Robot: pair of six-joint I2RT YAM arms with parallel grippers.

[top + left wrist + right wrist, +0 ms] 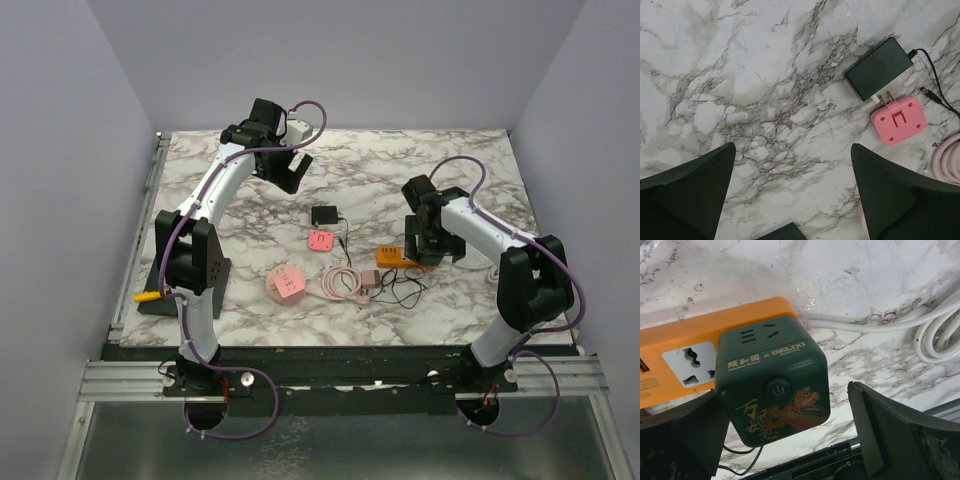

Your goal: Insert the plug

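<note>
Toward the right edge of the marble worktop (400, 170) lies the orange power strip (685, 335), with the dark green cube adapter (772, 380) seated on it. I judge the adapter rigid, light and smooth-sided, best pinched across its flat sides. My right gripper (782, 390) straddles it with jaws apart. My left gripper (792, 146) hangs wide and empty.

Only legible print is on the green cube adapter (772, 385). The line above its button reads "颐和园 Summer Palace × DELIXI ELECTRIC". The round button (778, 388) carries a power symbol. Gold Chinese brush script sits below, not readable. The orange power strip (690, 330) has a label cut off at the frame edge, unreadable.
</note>
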